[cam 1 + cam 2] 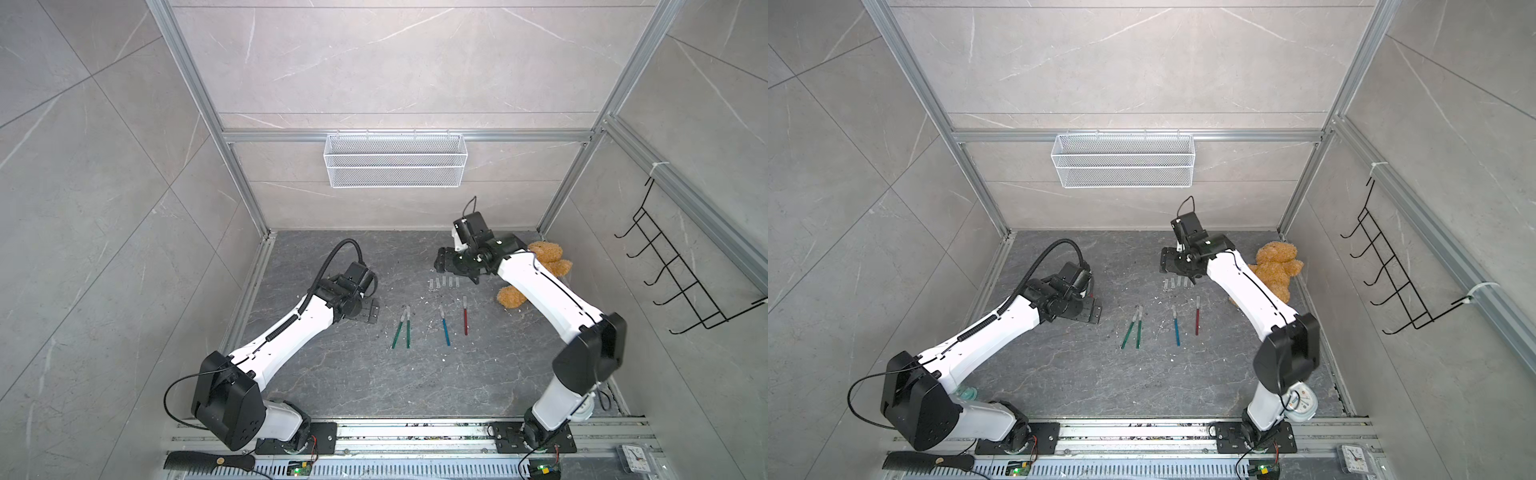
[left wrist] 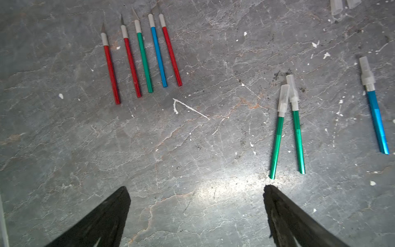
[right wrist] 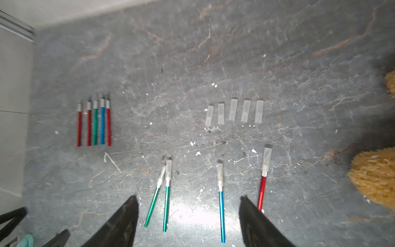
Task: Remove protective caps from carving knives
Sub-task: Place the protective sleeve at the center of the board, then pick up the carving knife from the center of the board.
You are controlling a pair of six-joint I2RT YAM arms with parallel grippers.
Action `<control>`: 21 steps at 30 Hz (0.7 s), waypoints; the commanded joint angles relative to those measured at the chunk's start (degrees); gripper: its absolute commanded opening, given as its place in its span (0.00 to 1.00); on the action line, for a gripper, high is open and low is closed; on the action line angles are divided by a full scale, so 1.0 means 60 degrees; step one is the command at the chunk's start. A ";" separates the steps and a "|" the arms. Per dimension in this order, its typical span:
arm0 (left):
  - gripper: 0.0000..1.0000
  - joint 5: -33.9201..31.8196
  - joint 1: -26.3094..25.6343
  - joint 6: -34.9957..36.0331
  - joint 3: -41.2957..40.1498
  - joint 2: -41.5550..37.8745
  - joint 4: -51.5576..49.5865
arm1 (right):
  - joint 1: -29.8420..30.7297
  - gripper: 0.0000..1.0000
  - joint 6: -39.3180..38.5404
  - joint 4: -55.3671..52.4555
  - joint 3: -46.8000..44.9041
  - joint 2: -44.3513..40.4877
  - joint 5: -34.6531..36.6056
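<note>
Several carving knives with bare blades lie in a neat row [image 2: 141,53] on the dark stone table, also seen in the right wrist view as a row [image 3: 94,124]. Several protective caps lie loose in a line [image 3: 234,112], visible in a top view [image 1: 444,282]. Still capped are two green knives [image 1: 401,328], a blue knife [image 1: 444,326] and a red knife [image 1: 465,316]. My left gripper [image 2: 196,190] is open above bare table, left of the green pair. My right gripper [image 3: 189,198] is open and empty, hovering high by the loose caps [image 1: 1177,282].
A tan teddy bear [image 1: 540,266] lies at the right edge beside my right arm. A white wire basket [image 1: 395,160] hangs on the back wall. A black hook rack [image 1: 673,282] hangs on the right wall. A black comb [image 1: 208,461] lies on the front rail.
</note>
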 commanded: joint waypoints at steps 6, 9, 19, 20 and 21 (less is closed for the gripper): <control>1.00 0.1129 -0.0248 -0.0527 0.0355 0.0083 -0.0039 | 0.0287 0.92 0.0083 0.1868 -0.3382 -0.2556 0.0575; 1.00 0.1223 -0.0452 -0.0795 0.0376 0.0286 -0.0024 | 0.0431 1.00 0.0121 0.2461 -0.4566 -0.3221 0.0802; 0.95 0.1365 -0.1770 -0.1516 -0.0068 0.1538 0.0935 | 0.0603 1.00 0.0561 0.3721 -0.6550 -0.3115 0.0896; 0.93 0.1308 -0.1862 -0.1575 -0.0057 0.1698 0.0961 | 0.0613 1.00 0.0593 0.3877 -0.6656 -0.3133 0.0898; 0.92 0.1215 -0.1967 -0.1596 -0.0027 0.1890 0.0984 | 0.0614 1.00 0.0651 0.4013 -0.6779 -0.3157 0.0868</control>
